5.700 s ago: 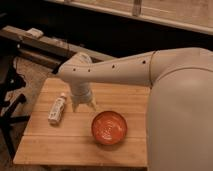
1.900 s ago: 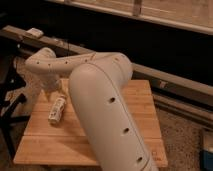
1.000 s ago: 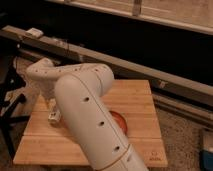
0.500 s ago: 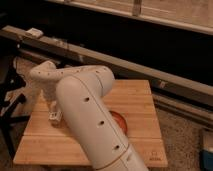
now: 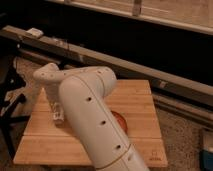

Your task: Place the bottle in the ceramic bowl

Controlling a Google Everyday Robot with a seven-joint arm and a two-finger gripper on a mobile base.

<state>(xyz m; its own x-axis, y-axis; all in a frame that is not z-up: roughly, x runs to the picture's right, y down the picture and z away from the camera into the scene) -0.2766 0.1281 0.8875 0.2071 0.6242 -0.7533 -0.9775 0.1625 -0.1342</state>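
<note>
The small white bottle (image 5: 59, 116) lies on the left part of the wooden table (image 5: 142, 102), pointing away from me. My gripper (image 5: 56, 106) reaches down from the white arm's wrist right over the bottle, jaws wide and open; most of it is hidden by the arm. I cannot tell whether it touches the bottle. Only a sliver of the orange-red ceramic bowl (image 5: 120, 121) shows to the right of the forearm, near the table's middle. The bulky white forearm covers the rest of the bowl and the table's front centre.
A dark metal stand (image 5: 10, 107) is beside the table's left edge. A long ledge (image 5: 150, 67) runs behind the table, with a small white object (image 5: 35, 32) on its left end. A blue-and-white box (image 5: 207, 150) sits on the floor at the right.
The arm's elbow has crept slightly right and down, keeping the gripper over the bottle. The bottle has shifted slightly to the right.
</note>
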